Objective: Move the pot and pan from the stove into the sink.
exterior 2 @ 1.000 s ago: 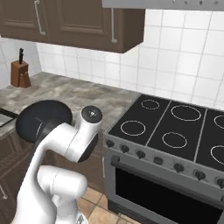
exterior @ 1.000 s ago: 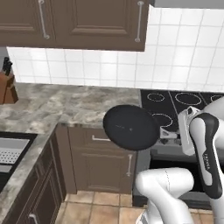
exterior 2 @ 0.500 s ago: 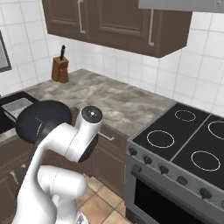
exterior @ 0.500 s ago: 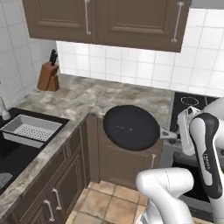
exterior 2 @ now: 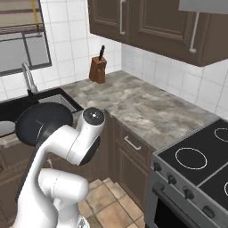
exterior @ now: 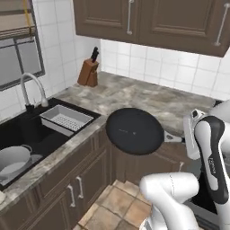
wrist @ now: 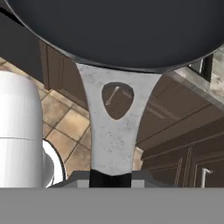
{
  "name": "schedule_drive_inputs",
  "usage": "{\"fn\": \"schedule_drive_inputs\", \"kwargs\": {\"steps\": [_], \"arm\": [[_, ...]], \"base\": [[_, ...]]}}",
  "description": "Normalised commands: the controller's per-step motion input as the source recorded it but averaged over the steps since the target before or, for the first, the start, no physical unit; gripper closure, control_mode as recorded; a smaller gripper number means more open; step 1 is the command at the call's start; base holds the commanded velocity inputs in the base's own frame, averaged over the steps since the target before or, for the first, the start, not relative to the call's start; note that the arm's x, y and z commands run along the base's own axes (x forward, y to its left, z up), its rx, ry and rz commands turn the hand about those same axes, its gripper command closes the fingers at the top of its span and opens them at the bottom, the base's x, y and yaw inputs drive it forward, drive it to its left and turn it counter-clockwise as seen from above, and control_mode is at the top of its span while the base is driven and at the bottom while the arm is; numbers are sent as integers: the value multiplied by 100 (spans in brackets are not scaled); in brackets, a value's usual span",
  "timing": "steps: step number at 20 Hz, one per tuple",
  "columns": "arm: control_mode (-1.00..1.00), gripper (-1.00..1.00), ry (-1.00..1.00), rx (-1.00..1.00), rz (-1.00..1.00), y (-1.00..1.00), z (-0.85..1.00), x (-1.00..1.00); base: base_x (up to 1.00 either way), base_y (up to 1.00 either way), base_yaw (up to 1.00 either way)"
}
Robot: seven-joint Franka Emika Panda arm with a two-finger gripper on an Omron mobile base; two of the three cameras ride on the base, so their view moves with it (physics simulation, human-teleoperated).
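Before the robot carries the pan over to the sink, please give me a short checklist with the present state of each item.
1. Pan is held by its handle in the claw: ok.
2. Pan is level, not tipping: not ok, it is tilted.
3. Pot is already in the sink: ok.
4. Free room in the basin beside the pot for the pan: cannot tell.
5. Pan is above the sink: not ok, it hangs in front of the cabinets.
6. Faucet and dish rack are clear of the pan: ok.
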Motion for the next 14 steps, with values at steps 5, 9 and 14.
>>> {"fn": "schedule_drive_inputs", "kwargs": {"steps": [5, 9, 14], "arm": [[100, 100, 0, 0, 0, 0, 0, 0], [100, 100, 0, 0, 0, 0, 0, 0], [100, 100, 0, 0, 0, 0, 0, 0]], "base": [[-18, 20, 39], [-12, 33, 37], [-14, 31, 37]]}}
